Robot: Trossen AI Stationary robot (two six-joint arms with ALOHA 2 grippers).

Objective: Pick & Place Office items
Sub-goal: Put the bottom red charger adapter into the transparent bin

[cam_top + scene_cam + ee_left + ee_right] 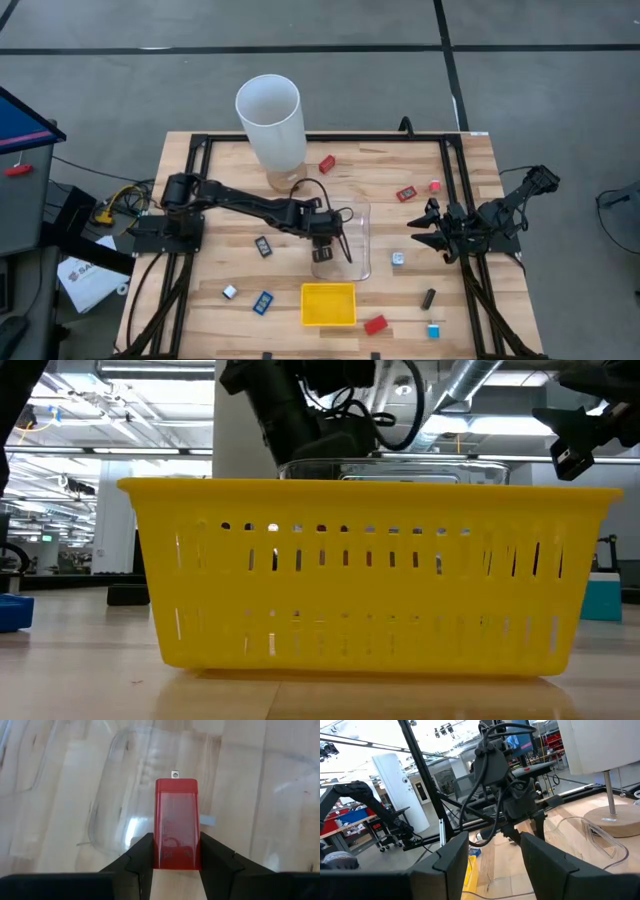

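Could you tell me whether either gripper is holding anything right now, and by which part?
The left gripper clamps a red office item by its two long sides near one end, above the clear bin. The right gripper holds nothing.

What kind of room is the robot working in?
Probably a workshop or robot lab: a wooden table on a bare concrete floor, ceiling ducts overhead, and metal shelving behind.

- Yellow slotted tray point(370, 575): fills centre frame, on wooden table point(80, 680).
- Dark arm point(290, 405): top centre, behind tray.
- Blue items: left edge point(12, 610), right edge point(603, 598).
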